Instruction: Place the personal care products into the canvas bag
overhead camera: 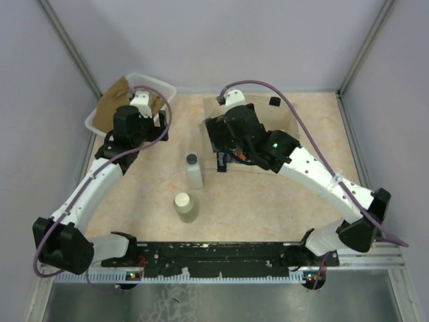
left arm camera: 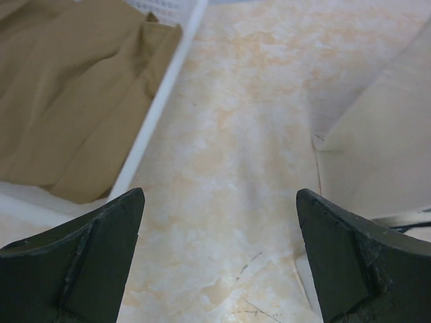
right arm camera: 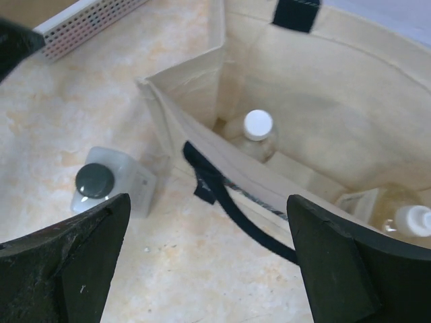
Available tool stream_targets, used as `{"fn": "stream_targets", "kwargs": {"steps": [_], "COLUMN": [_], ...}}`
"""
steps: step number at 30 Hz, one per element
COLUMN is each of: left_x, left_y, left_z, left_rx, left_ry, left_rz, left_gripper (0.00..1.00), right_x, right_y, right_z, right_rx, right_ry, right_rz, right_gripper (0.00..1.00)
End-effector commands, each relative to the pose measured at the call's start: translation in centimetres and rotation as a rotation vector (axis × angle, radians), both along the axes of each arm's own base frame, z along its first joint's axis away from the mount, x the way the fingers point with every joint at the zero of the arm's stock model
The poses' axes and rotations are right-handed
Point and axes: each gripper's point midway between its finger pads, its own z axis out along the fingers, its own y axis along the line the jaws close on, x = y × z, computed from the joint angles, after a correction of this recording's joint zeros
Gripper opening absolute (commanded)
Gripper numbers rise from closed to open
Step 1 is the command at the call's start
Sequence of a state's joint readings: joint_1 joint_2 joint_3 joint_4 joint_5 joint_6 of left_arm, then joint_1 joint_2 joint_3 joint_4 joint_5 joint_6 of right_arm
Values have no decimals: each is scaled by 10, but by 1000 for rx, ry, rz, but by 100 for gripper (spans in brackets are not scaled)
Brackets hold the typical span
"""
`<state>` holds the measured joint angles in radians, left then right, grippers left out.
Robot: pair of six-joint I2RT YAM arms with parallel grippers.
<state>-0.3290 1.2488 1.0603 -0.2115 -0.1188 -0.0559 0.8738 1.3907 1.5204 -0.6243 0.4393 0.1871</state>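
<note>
Marbled beige tabletop (overhead camera: pixel 268 208) between lilac walls (overhead camera: pixel 201 40) bears canvas bag (overhead camera: pixel 285 119).

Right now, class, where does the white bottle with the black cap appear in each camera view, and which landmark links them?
Top external: white bottle with black cap, table centre, left of the canvas bag.
Left wrist: partly in view, lower right.
Right wrist: lower left, beside the bag's outer corner.
Shared landmark: the plastic tub.

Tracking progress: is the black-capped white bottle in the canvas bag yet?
Out: the black-capped white bottle stands on the table, outside the canvas bag.
</note>
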Motion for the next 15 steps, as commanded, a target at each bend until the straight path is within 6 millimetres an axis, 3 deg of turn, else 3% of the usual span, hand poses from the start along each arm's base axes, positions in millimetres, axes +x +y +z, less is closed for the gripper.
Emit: {"fn": "stream_targets", "kwargs": {"steps": [1, 9, 15], "left_x": [0, -5, -8], "left_y": [20, 23, 26], "left_z": [32, 35, 38], "left_rx": [-37, -66, -64], "left_ry": [-59, -69, -82], "left_rz": [62, 59, 63], "left_gripper": [99, 99, 99], "right_x": [-11, -23, -19], "right_y": [37, 108, 133], "right_z": [-23, -69, -99], "right_rx": [17, 34, 22], "right_ry": [44, 140, 188], "right_rz": [17, 124, 144], "right_gripper": [99, 99, 99]}}
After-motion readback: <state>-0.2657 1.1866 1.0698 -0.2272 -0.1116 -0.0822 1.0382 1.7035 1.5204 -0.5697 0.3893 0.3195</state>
